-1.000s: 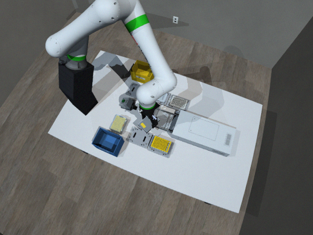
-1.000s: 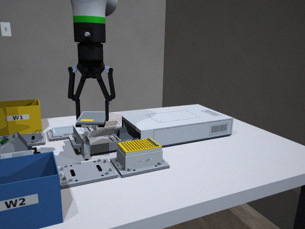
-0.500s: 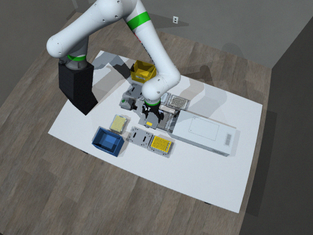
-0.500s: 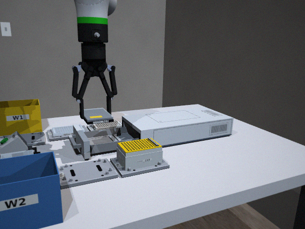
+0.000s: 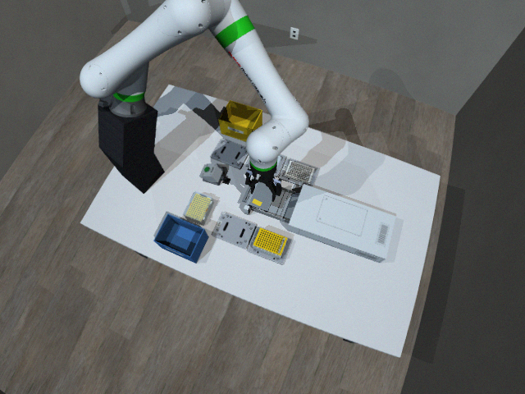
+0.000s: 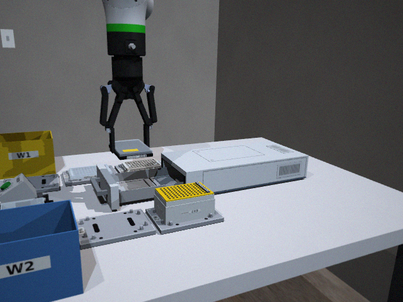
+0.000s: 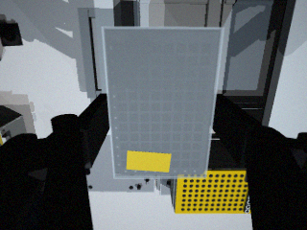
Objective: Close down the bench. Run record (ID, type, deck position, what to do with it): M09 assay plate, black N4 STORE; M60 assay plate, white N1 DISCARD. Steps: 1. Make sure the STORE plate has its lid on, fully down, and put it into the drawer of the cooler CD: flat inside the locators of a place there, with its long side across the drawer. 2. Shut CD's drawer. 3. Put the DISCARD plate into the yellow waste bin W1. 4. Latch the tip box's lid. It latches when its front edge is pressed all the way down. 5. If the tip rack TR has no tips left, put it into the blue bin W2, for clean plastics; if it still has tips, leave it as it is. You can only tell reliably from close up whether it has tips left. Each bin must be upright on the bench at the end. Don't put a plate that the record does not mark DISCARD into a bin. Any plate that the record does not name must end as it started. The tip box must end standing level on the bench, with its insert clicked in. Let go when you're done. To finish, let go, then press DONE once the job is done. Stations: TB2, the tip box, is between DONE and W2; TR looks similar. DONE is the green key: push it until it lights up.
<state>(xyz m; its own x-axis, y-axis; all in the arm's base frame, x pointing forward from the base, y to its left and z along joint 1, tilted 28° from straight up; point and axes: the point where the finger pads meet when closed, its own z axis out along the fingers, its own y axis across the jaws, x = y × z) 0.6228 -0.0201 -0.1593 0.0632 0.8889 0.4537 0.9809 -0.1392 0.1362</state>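
lidded plate (image 6: 133, 148) in gripper (image 6: 129, 143) above open drawer (image 6: 136, 188)

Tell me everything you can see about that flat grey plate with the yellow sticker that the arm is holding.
The lidded plate is a flat rectangle under a grey, see-through cover; the wrist view shows a grid of wells through it. A yellow label sits near one short end. It hangs level in the air, pinched on its two long sides by the gripper. It is above the cooler's open drawer, not touching it. Only the gripper's fingers touch it.
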